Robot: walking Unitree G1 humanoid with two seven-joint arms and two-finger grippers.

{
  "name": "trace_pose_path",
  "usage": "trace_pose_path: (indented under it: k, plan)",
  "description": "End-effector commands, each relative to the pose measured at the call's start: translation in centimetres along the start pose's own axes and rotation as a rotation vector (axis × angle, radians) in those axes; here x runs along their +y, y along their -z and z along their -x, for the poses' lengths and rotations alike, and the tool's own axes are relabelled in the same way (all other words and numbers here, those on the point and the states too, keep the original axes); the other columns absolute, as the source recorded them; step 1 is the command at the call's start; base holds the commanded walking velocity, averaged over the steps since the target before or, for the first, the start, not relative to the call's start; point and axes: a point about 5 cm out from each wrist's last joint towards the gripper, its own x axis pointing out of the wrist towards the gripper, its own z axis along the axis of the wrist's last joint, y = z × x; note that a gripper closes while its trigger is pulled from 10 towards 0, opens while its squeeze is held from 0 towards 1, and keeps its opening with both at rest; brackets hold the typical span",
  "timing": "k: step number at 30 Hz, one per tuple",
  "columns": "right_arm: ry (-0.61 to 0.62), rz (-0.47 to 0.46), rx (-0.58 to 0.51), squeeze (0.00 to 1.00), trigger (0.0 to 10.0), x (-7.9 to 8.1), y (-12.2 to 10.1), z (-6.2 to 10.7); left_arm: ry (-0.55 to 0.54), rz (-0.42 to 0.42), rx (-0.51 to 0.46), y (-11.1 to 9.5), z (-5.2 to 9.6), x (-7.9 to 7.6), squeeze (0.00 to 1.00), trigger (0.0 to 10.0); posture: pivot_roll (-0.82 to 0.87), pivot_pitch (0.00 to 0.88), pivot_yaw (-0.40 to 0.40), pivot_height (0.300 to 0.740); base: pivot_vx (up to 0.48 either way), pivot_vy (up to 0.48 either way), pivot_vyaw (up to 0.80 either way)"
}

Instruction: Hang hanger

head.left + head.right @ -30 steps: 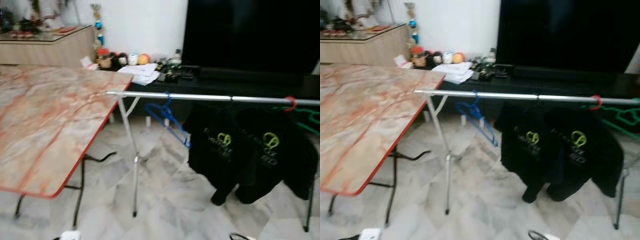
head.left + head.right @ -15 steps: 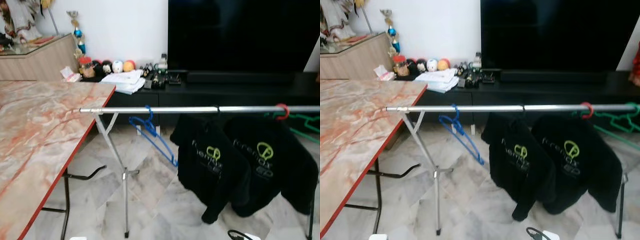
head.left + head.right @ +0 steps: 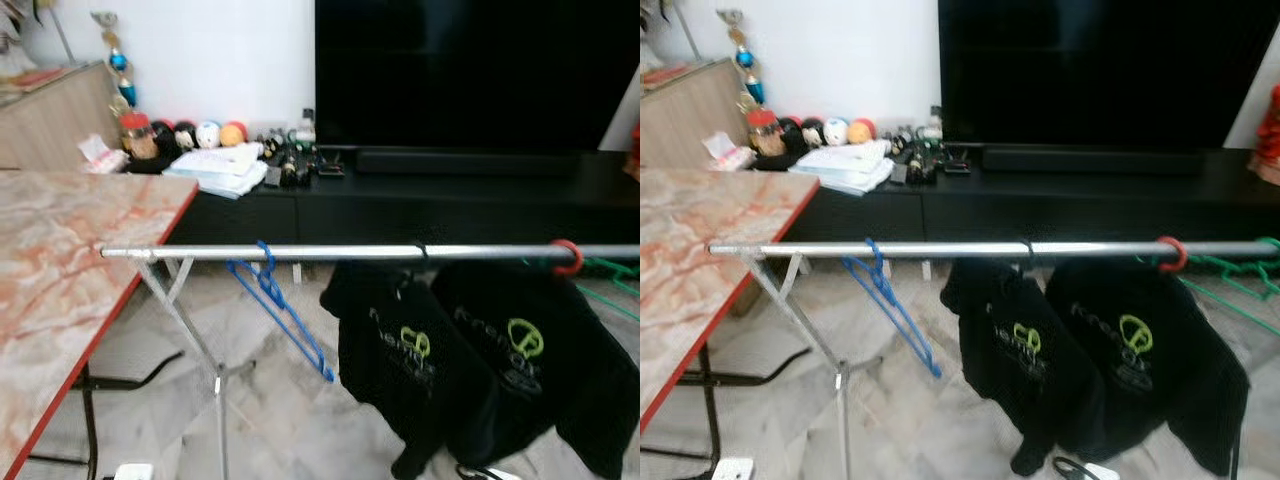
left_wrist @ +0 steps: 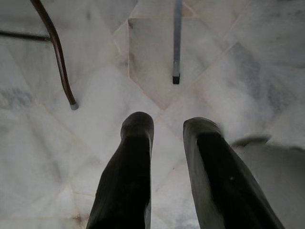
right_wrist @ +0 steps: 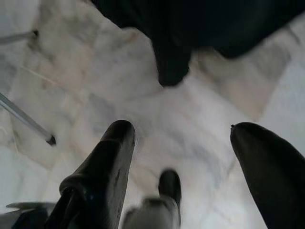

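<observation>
marble floor [image 4: 248,71] under parted left gripper [image 4: 167,121], wide-open right gripper [image 5: 183,131]; blue wire hanger [image 3: 275,305] on steel rail [image 3: 330,253].

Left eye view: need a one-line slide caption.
Blue hanger and two black shirts hang on a silver rail beside a marble-patterned table.

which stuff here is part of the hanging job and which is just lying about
Belongs to the job:
- silver rail
- blue hanger hooked on the rail
- red hanger hook
- green hanger
- black shirts hanging from the rail

Just lying about:
- marble-top table
- television
- papers
- small balls and jars
- trophy
</observation>
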Motion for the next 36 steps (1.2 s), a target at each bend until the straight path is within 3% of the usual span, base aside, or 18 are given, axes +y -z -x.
trace_pose_path:
  k: [1,4,8,15,18,22,25,28,30,31,32,36]
  plan:
    - [-0.029,0.003,0.01,0.0,10.0,0.9,0.4,-0.1,0.002,-0.014,0.037,1.7,0.3,-0.4,0.0,10.0,0.1,0.0,0.003,0.74,0.0,0.0,0.0]
    - [-0.031,0.012,-0.006,0.0,10.0,0.9,0.3,-0.1,0.024,-0.019,0.047,2.6,0.4,-2.1,0.0,10.0,0.09,0.0,0.003,0.74,0.0,0.0,0.0]
    - [-0.058,0.055,-0.025,0.0,10.0,1.0,0.0,-0.1,0.033,-0.032,0.056,3.0,0.5,-2.7,0.0,10.0,0.07,0.0,0.007,0.74,0.0,0.0,0.0]
    - [-0.082,0.102,-0.09,0.0,10.0,1.1,-0.5,0.0,0.003,-0.047,0.057,2.5,0.8,0.5,0.0,10.0,0.06,0.0,0.003,0.74,0.0,0.0,0.0]
    - [-0.092,0.124,-0.1,0.0,10.0,1.1,-0.6,0.0,0.001,-0.053,0.059,2.6,0.8,0.6,0.0,10.0,0.05,0.0,-0.001,0.74,0.0,0.0,0.0]
    - [-0.093,0.09,-0.127,0.0,10.0,1.1,-0.7,0.1,0.024,-0.062,0.063,3.1,0.6,-1.6,0.0,10.0,0.05,0.0,-0.006,0.74,0.0,0.0,0.0]
    - [-0.101,0.106,-0.146,0.0,10.0,1.3,-0.9,0.1,0.033,-0.066,0.067,3.3,0.6,-2.4,0.0,10.0,0.03,0.0,-0.003,0.74,0.0,0.0,0.0]
    - [-0.213,0.149,-0.413,0.0,10.0,1.0,-0.8,1.8,0.034,-0.07,0.071,3.3,0.6,-2.6,0.0,10.0,0.02,0.0,0.004,0.74,0.0,0.0,0.0]
    - [-0.274,0.127,-0.592,0.0,10.0,0.9,-2.1,3.8,0.024,-0.07,0.075,2.7,0.4,-1.9,0.0,10.0,0.01,0.0,0.016,0.74,0.0,0.0,0.0]
    - [-0.274,0.127,-0.592,0.0,10.0,0.9,-2.1,3.8,0.024,-0.07,0.075,2.7,0.4,-1.9,0.0,10.0,0.01,0.0,0.016,0.74,0.0,0.0,0.0]
    - [-0.316,0.115,-0.649,0.0,10.0,1.1,-3.0,4.6,0.01,-0.073,0.077,2.4,0.4,-0.8,0.0,10.0,0.0,0.0,0.021,0.74,0.0,0.0,0.0]
    - [-0.357,0.137,-0.698,0.0,10.0,1.7,-4.2,5.3,0.001,-0.074,0.073,2.0,0.4,-0.2,0.0,10.0,0.01,0.0,0.016,0.74,0.0,0.0,0.0]
